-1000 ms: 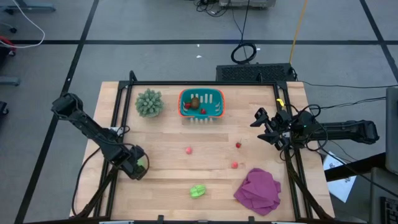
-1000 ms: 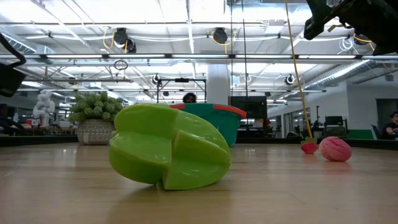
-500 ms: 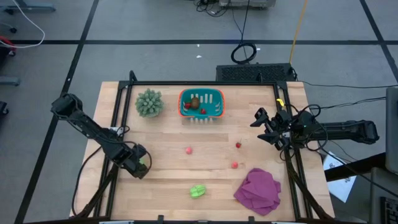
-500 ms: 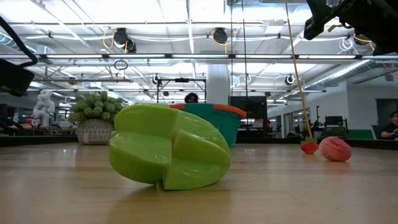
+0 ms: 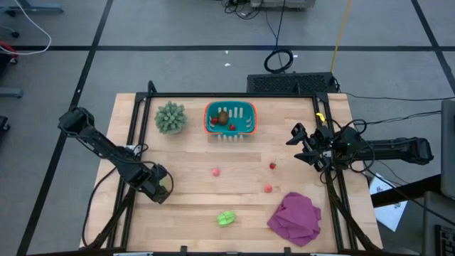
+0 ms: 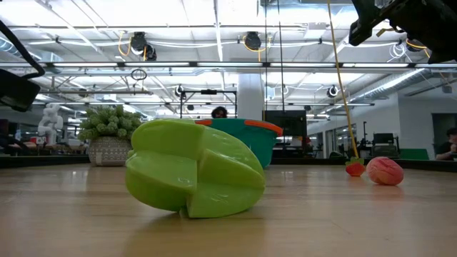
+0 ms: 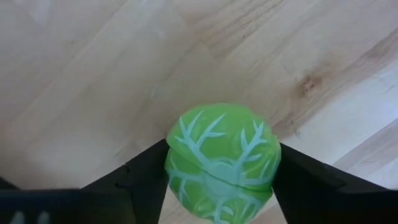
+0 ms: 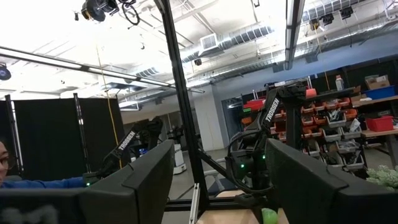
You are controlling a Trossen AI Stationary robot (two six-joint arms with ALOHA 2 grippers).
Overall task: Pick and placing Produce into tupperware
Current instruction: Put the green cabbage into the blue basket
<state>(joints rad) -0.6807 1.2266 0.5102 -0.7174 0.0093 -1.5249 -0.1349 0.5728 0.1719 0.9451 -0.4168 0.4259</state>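
A round light-green produce piece with pale veins lies on the wood near the table's left edge. My left gripper points straight down over it, shut on it. A second green piece lies near the front edge. Three small red pieces lie mid-table. The teal tupperware stands at the far middle, with a brown oval and red pieces inside. My right gripper hangs open and raised at the right edge, holding nothing. My left gripper pinches the round green piece by its two opposite sides between its two fingers. The fingers come from above, pointing down. The piece sits on the tabletop, its veined top toward the wrist.
A spiky grey-green plant stands left of the tupperware. A magenta cloth lies at the front right. Dark frame rails run along both table sides. Bare wood lies between the left gripper and the tupperware.
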